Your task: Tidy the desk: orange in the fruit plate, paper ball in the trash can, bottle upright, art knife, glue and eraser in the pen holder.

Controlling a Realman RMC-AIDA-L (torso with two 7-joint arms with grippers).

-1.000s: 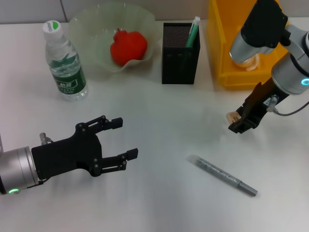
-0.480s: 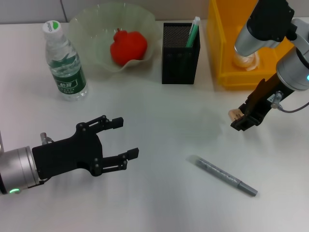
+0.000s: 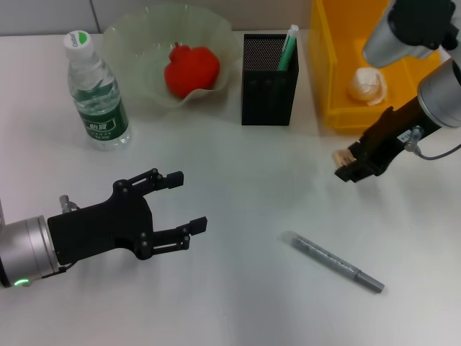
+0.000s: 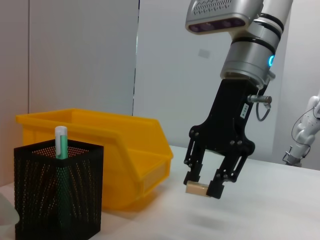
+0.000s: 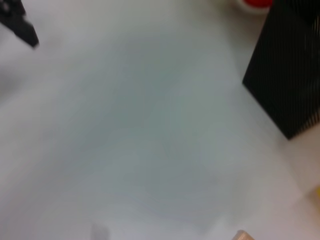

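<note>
our right hand (image 3: 351, 164) pinches the eraser (image 3: 341, 156) clear of the surface (image 3: 238, 288), holder (image 3: 269, 71) at its 11 o'clock; left hand (image 3: 180, 202) spread, idle.

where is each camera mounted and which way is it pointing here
Head view: on the robot's head, looking down at the desk; shows the left gripper open low over the desk and the right gripper pinching the eraser.
Left wrist view: on the left arm, looking level across the desk at the right gripper; none of its own fingers show.
Right wrist view: on the right arm, looking down at bare desk.
Shared: the pen holder appears in all three.
</note>
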